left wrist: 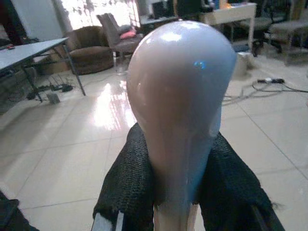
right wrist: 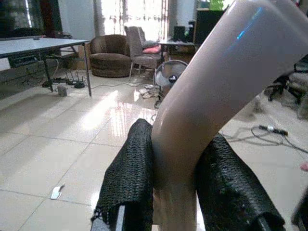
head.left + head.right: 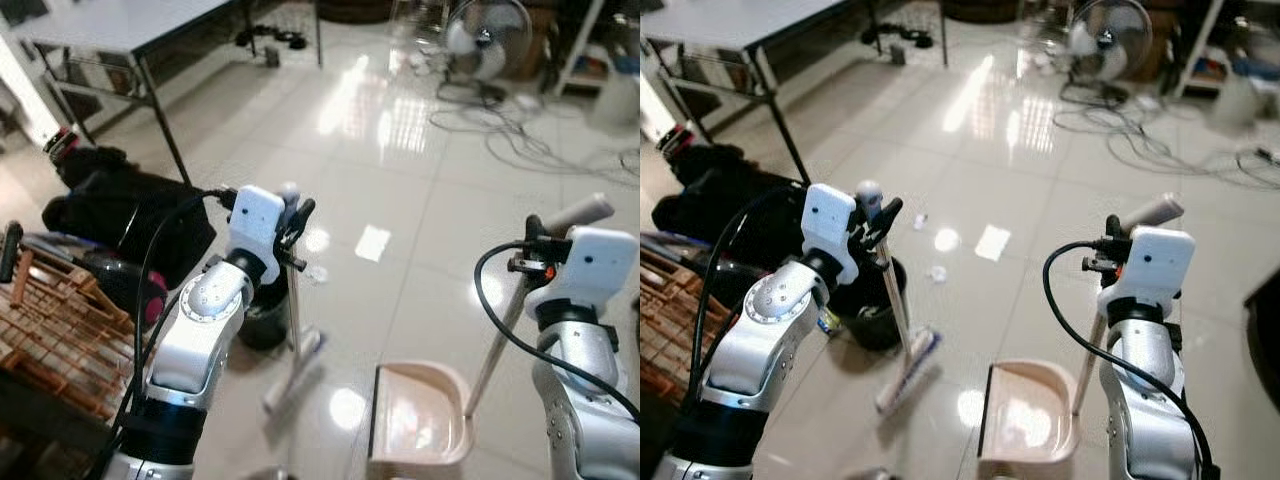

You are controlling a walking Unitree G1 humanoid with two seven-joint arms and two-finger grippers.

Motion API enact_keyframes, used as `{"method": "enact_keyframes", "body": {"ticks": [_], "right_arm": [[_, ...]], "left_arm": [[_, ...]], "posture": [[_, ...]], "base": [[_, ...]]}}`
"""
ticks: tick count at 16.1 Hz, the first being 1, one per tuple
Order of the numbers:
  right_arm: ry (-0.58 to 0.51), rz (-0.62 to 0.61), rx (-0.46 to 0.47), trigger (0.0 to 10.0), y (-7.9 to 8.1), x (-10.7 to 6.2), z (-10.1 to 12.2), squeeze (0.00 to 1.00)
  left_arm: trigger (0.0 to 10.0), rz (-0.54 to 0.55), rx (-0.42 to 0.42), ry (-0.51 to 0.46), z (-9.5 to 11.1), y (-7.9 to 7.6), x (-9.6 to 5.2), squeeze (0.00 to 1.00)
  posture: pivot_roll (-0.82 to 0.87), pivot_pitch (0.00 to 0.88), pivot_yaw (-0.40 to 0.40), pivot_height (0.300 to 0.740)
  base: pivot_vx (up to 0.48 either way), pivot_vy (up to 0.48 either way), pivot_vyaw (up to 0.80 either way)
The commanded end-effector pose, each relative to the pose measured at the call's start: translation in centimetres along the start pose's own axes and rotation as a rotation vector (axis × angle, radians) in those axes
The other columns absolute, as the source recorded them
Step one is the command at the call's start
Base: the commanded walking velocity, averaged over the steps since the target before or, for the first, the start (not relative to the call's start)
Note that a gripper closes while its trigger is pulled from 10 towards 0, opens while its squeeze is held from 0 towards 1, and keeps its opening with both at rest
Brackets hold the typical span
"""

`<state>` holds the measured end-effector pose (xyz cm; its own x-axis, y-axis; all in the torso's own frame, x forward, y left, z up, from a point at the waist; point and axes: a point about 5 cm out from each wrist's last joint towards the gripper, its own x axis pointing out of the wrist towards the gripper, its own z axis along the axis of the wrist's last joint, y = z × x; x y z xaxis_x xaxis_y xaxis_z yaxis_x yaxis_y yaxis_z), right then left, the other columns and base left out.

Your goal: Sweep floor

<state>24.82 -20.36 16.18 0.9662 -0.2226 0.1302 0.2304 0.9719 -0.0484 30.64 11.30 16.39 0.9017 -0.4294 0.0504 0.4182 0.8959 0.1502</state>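
**A:** Where does the debris lie from the broom?

**B:** Up-frame of it. The left hand [image 3: 878,222] is closed around the top of the broom [image 3: 896,316], its black fingers [image 1: 126,185] pinching the neck just under the rounded knob. The stick runs down to the broom head [image 3: 908,370] on the floor at lower centre, beside the black bin [image 3: 872,305]. The small scraps of litter [image 3: 937,272] sit on the tiles above the head in the frame, nearer mid-picture (one more bit lies a little higher, by the bright reflection).

**A:** And the pan?

**B:** The dustpan [image 3: 1029,419] rests on the floor at the bottom, to the right of the broom head, its dark front lip facing left toward the broom. The right hand [image 3: 1118,246] is clamped on the dustpan's handle [image 2: 211,106], which leans up and to the right.

**A:** So the geometry?

**B:** I'd judge the broom arm is the nearer one to the litter. The head would have to go beyond the scraps first, then draw them down-frame and rightward to the pan's mouth. The pan's long axis runs left to right, so its opening already faces the sweep path.
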Motion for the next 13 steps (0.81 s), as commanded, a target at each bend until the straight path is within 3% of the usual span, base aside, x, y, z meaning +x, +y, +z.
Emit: {"method": "enact_keyframes", "body": {"ticks": [1,13], "right_arm": [[-0.048,0.021,0.038,10.0,0.66,0.07,0.92,0.00],[-0.043,0.006,0.042,10.0,0.55,-0.08,0.71,0.00]], "left_arm": [[10.0,0.037,0.038,-0.014,0.46,1.05,-0.17,0.00],[10.0,0.018,0.032,-0.008,0.16,0.91,0.01,0.00]], "posture": [[-0.07,0.070,0.056,0.740],[-0.07,0.074,0.072,0.740]], "base": [[0.446,0.000,0.00],[0.448,0.000,0.00]]}}
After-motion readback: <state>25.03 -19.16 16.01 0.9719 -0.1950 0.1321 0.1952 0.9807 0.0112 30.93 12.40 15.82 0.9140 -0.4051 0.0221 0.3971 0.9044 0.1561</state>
